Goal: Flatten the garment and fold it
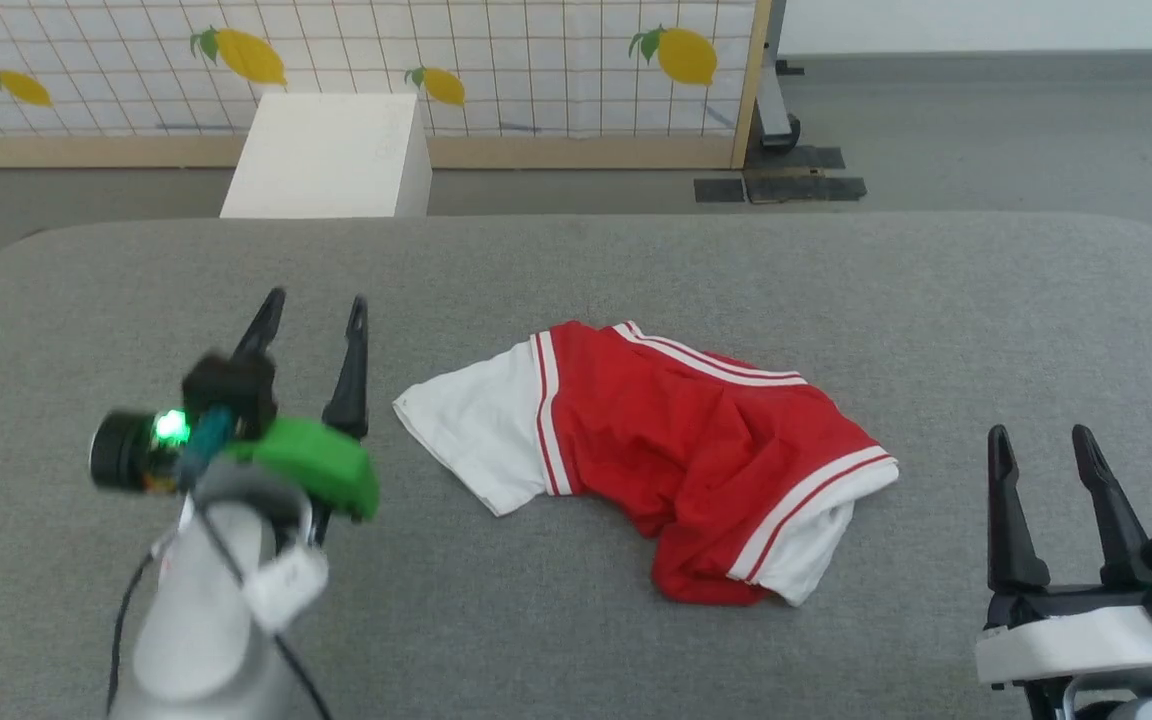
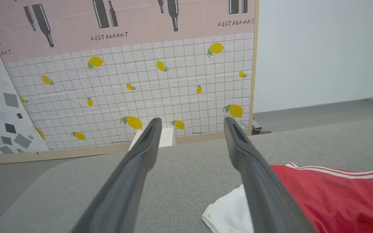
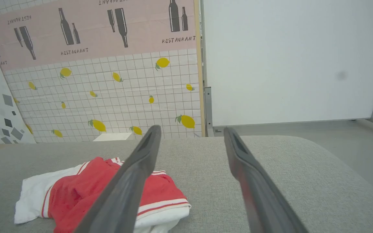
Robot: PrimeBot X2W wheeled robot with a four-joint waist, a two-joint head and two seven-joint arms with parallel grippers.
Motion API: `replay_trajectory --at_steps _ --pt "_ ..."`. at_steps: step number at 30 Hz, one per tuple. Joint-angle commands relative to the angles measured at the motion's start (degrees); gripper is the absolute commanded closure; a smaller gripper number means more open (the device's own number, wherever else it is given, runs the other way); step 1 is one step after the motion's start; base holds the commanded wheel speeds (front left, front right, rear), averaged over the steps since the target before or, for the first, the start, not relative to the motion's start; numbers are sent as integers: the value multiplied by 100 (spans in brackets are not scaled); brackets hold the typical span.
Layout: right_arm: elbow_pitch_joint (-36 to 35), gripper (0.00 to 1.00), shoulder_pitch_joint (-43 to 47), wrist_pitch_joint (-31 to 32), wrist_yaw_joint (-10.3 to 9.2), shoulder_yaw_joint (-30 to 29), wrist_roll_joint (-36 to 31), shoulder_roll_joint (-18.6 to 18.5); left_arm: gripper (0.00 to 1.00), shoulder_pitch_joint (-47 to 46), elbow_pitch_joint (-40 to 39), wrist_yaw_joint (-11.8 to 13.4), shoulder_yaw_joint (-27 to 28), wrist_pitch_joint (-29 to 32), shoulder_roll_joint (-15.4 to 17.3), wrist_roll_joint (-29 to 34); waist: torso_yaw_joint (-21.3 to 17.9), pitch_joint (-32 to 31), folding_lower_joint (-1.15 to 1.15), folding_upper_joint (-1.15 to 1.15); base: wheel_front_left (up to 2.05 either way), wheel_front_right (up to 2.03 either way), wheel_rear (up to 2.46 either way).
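Left gripper (image 1: 316,300) and right gripper (image 1: 1038,435) gape wide, empty; the crumpled garment (image 1: 676,440) between them could get pinched through several layers, dragging it bunched.

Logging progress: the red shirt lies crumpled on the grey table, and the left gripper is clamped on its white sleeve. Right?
No: the left gripper is open beside the white sleeve, not touching it, as the head view shows. The rest is right.

White box (image 1: 329,155) before lemon-print screen (image 1: 536,60)
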Motion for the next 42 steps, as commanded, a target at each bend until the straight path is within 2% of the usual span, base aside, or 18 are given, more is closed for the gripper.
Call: replay_trajectory --at_steps 1,7,12,18,22,28,35,36,37,42 --pt "-32 0 -114 -34 -9 22 -23 1 0 -400 283 -74 -89 243 96 -25 -52 101 0 0 0 0 0" --pt "-26 0 -276 -34 -9 27 -15 1 0 -1884 1775 -207 -479 1708 332 -558 -213 382 0 0 0 0 0" --pt "-10 0 -428 -34 -9 47 0 1 0 -2640 2569 -213 -1328 3082 476 -1564 -402 613 0 0 0 0 0" --pt "-10 0 -614 -34 -9 95 27 1 0 -3065 2877 -214 -2333 4770 932 -2649 -683 886 0 0 0 0 0" --pt "-23 0 -710 -34 -9 98 42 1 0 -3264 2837 -214 -2884 5614 1320 -3105 -822 1086 0 0 0 0 0" --pt "-29 0 -874 -34 -9 117 70 1 0 -3475 2786 -215 -3454 6176 1708 -3463 -970 1385 0 0 0 0 0" --pt "-22 0 -981 -34 -9 125 80 1 0 -3464 2852 -215 -4002 6403 1700 -3676 -1014 1536 0 0 0 0 0" --pt "-18 0 -987 -34 -9 125 76 1 70 -3454 2848 -215 -4109 6400 1708 -3690 -1008 1536 0 0 0 0 0" --pt "-15 0 -989 -34 -9 123 70 1 100 -3440 2840 -215 -4179 6402 1707 -3733 -997 1531 0 0 0 0 0" --pt "10 0 -914 -34 -9 48 5 1 100 -3431 2607 -215 -4478 6062 1724 -4047 -755 1358 0 0 0 0 0"
